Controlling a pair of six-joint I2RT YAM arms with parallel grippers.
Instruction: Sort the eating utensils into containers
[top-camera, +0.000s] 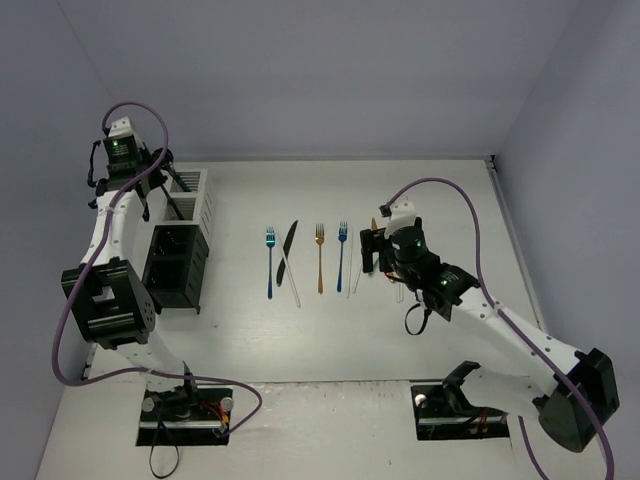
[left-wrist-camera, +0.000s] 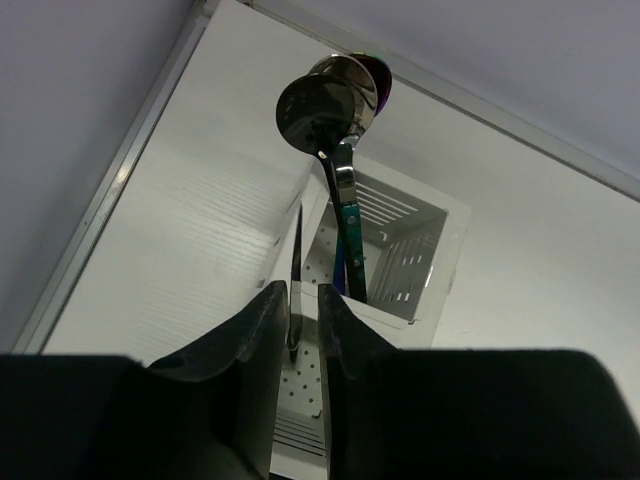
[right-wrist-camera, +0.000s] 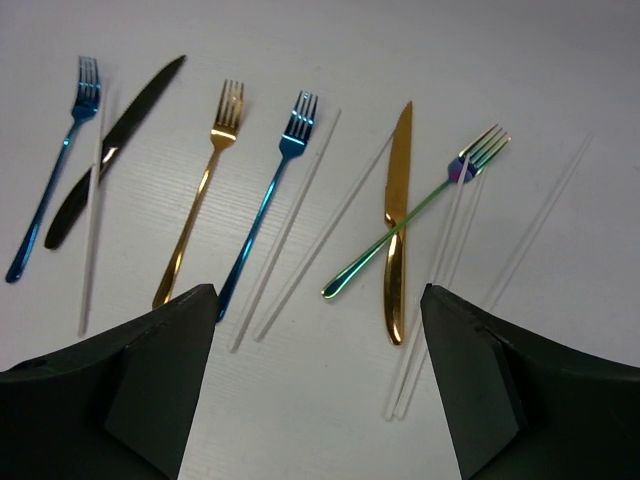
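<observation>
**Top view:** Your left arm reaches far and high. The left gripper (top-camera: 155, 182) hangs over the white caddies (top-camera: 195, 200), and the black caddies (top-camera: 175, 265) stand next in the row, nearer the bases. Your right arm is bent, with the right gripper (top-camera: 373, 255) well above the right end of the cutlery on the table (top-camera: 450, 200).

**Left wrist:** The jaws stand narrow, with a slim utensil (left-wrist-camera: 296, 262) in the gap. You cannot tell whether it is clamped. Three spoons (left-wrist-camera: 322, 105) stand bowls-up in a white caddy.

**Right wrist:** The jaws stand wide and hold nothing. Below them lie:
- two blue forks (right-wrist-camera: 268, 195)
- one gold fork (right-wrist-camera: 200, 195)
- one green fork (right-wrist-camera: 425, 200), crossing one gold knife (right-wrist-camera: 398, 170)
- one black knife (right-wrist-camera: 120, 140)
- six chopsticks (right-wrist-camera: 300, 210)
</observation>
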